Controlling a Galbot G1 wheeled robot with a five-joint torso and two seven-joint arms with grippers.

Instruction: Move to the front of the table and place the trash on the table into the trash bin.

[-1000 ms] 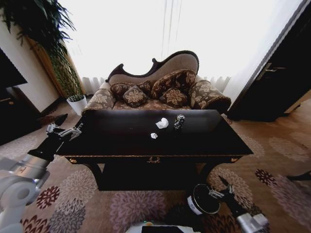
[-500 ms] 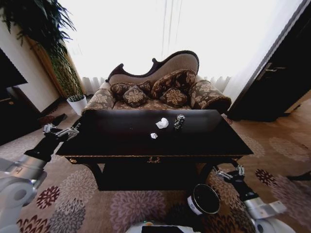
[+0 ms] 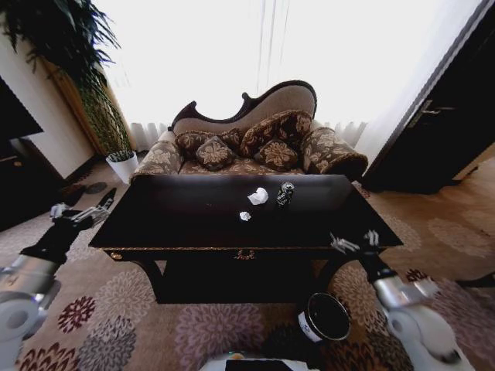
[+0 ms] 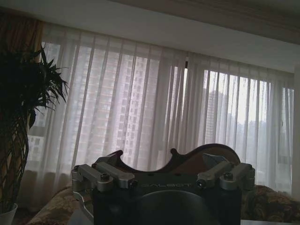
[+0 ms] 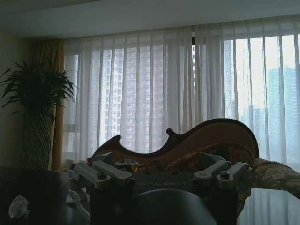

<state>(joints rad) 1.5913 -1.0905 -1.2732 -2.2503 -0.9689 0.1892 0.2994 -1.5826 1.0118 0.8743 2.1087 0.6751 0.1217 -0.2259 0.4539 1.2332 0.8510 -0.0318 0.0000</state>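
The trash lies near the middle of the surface (image 3: 193, 224), toward its far edge: a crumpled white paper ball (image 3: 258, 196), a dark can (image 3: 285, 193) standing just beside it on the right, and a smaller white scrap (image 3: 245, 216) a little nearer the robot. In the right wrist view a pale paper ball (image 5: 18, 206) sits on the dark top. The surface is dark and glossy, with gold trim along its front edge and a brass ornament (image 3: 244, 254) at the centre of that edge.

The bin (image 3: 325, 318), round and black with a white label, stands on the floral carpet (image 3: 131, 309) below the front right corner of the surface, in front of the robot.

The right gripper (image 3: 353, 242) is raised at the front right corner, higher than the top and well apart from the trash; its fingers stand wide and hold nothing. The left gripper (image 3: 80, 214) hangs off the left end of the surface, over the carpet, fingers likewise spread and empty.

Behind the surface is a sofa (image 3: 255, 147) with patterned cushions, backed by bright curtains (image 3: 255, 54). A tall plant (image 3: 73, 54) in a white pot (image 3: 122, 164) stands at the far left.
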